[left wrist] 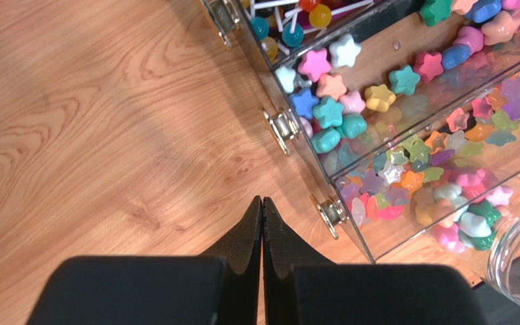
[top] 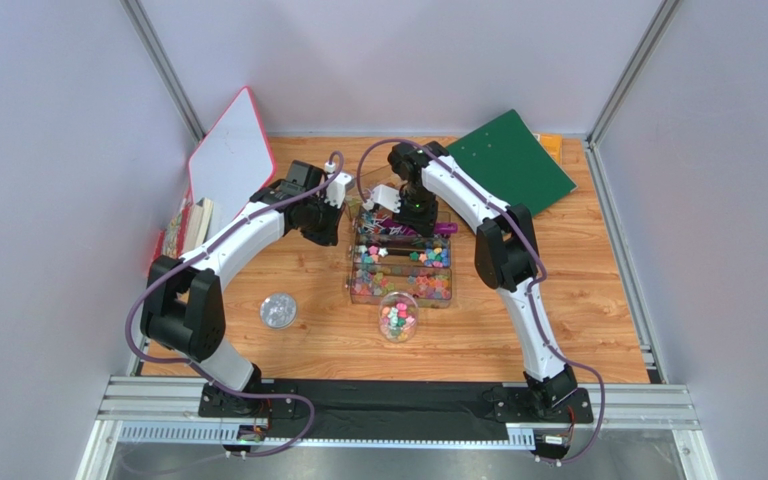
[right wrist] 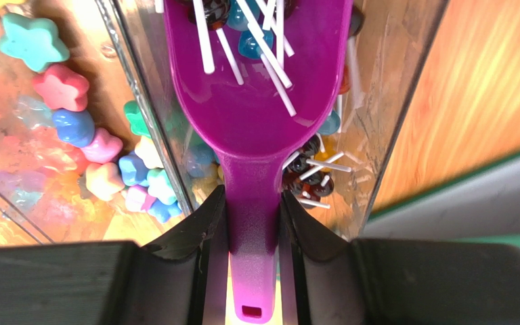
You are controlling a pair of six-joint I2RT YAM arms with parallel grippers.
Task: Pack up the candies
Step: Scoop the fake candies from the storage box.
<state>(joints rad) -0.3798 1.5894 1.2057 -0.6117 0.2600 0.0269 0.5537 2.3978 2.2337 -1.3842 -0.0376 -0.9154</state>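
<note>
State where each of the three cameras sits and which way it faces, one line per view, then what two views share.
Top external: above and behind the bases, facing down at the table and clear box; left arm and right arm show.
Left wrist: on that wrist, facing down at table beside the box; its shut jaws show.
Right wrist: on that wrist, facing down into the box; its jaws clamp the purple scoop holding lollipops.
Shared: both wrist views show the box's star candies.
</note>
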